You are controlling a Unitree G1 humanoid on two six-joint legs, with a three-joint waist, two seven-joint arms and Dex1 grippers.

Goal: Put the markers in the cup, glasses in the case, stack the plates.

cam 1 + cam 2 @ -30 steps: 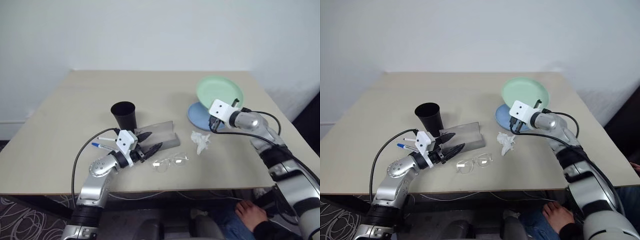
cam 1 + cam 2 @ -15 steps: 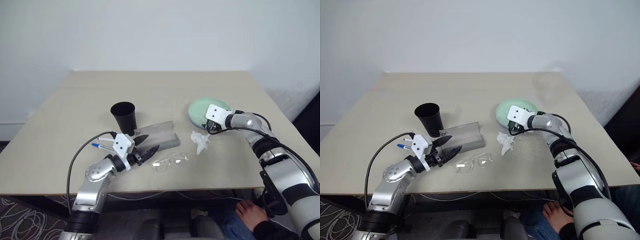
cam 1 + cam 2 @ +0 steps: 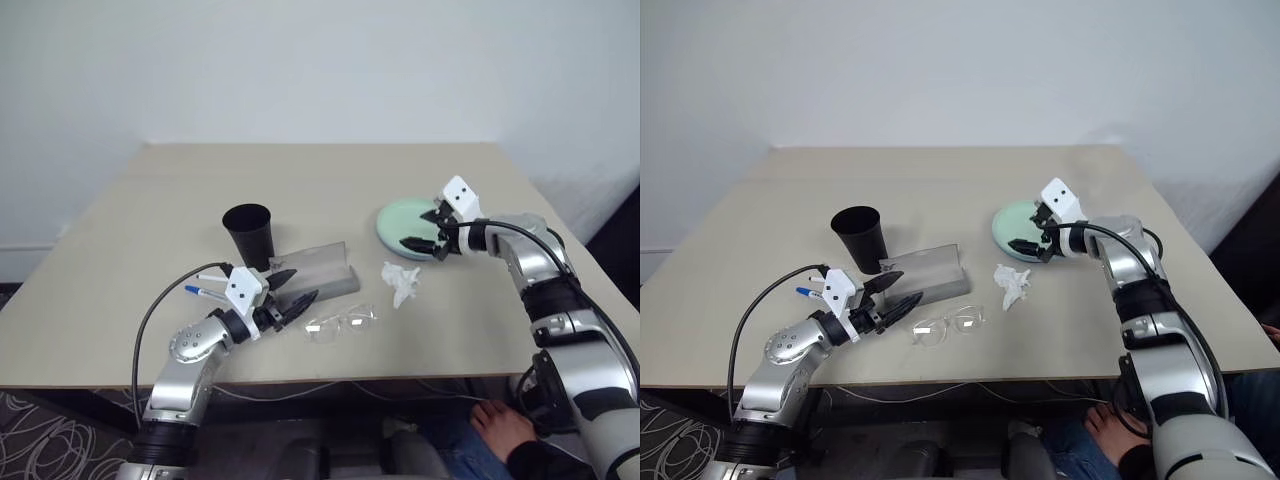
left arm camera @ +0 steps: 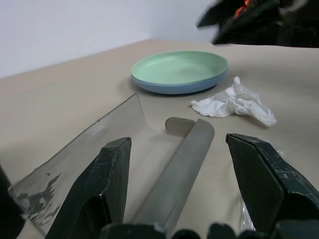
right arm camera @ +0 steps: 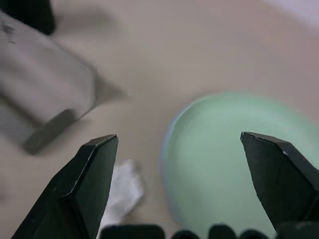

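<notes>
With the mint green plate [image 3: 412,218] lying stacked on the blue plate [image 4: 172,87], the right gripper [image 3: 428,235] is hovering wide open over it and ought to lift straight clear, avoiding nudging the stack.

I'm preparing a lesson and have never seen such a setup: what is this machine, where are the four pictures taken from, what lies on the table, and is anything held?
It is a humanoid robot with two arms. Two pictures come from its head, one from each wrist. On the table lie a black cup, an open grey case, clear glasses, two markers, a crumpled tissue, and the mint green plate stacked on the light blue plate. The left gripper and right gripper both stand open, holding nothing.
</notes>
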